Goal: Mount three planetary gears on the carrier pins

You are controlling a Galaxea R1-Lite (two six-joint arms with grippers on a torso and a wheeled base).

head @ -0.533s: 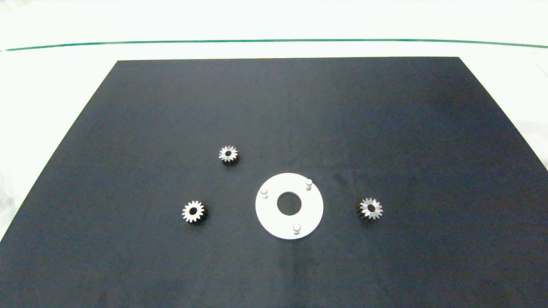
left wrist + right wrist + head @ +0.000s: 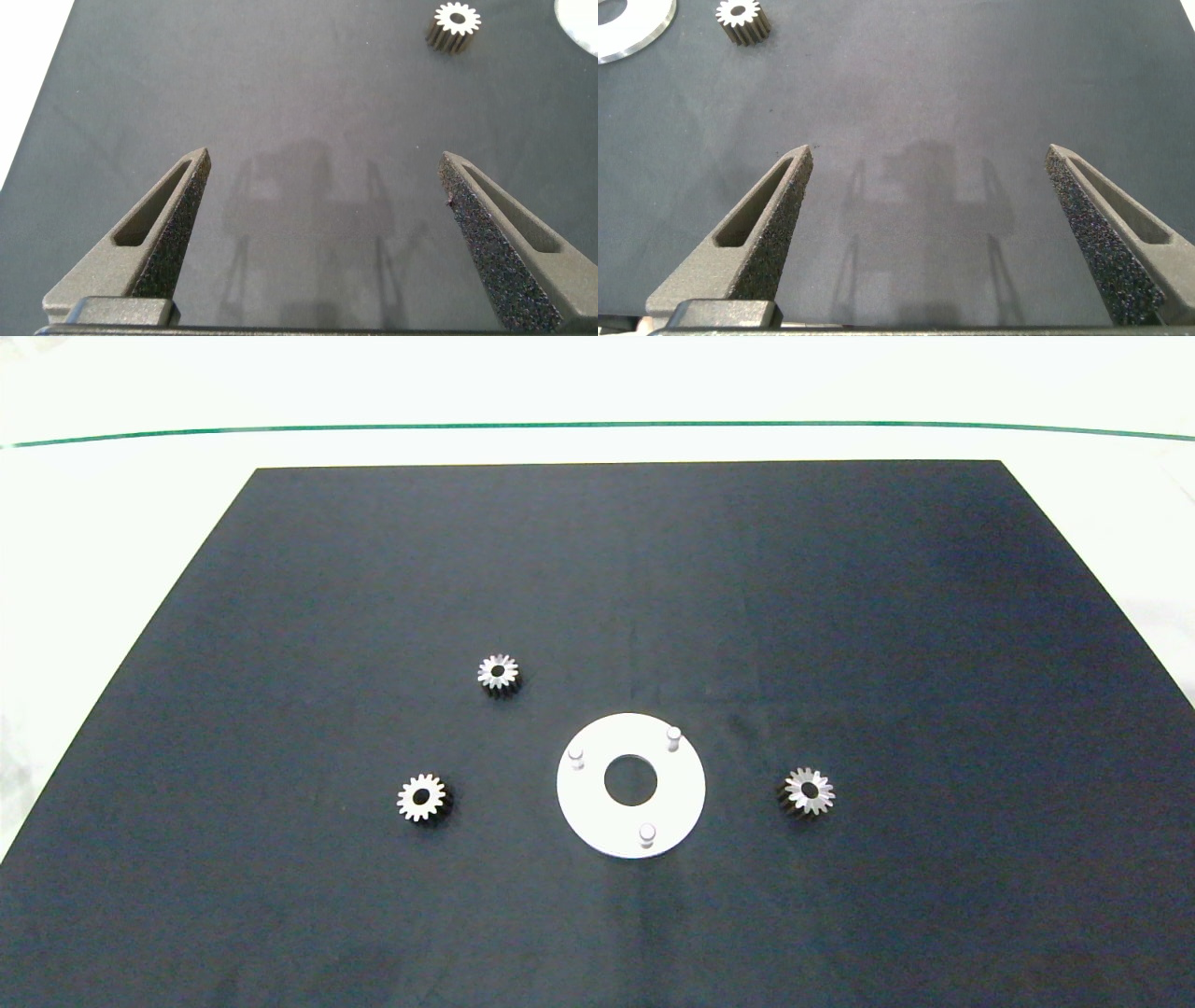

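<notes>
Nothing has been fitted yet: the job stands at its very start. On the black mat (image 2: 280,616) that covers the pale counter (image 2: 112,504) lies the flat white round disc with a large centre hole (image 2: 597,803), and its three short silvery-white carrier pins, one on the left (image 2: 576,757), one at the far right (image 2: 673,737) and one nearest the front (image 2: 647,834), all stand bare and upright in a triangle.

The three small silvery metal spur gears lie flat on the mat, bores up, each well apart from the disc: one at the far left (image 2: 498,672), one at the near left (image 2: 422,797) and one to the right of the disc (image 2: 808,791).

Neither arm shows from overhead. The left gripper (image 2: 327,238) hangs above bare mat with its jaws spread wide and empty; a gear (image 2: 456,22) sits well ahead of it. The right gripper (image 2: 929,238) is likewise wide open and empty over the mat, with the right-hand gear (image 2: 741,19) and the edge of the disc (image 2: 635,33) far ahead.

To my eye the step in hand is the first reach. The next move calls for one gripper to come down astride a gear, close on its toothed flanks, then carry it level over a pin so bore and pin line up. The teeth give a poor hold, so a tilted grip could jam the gear on the pin.
</notes>
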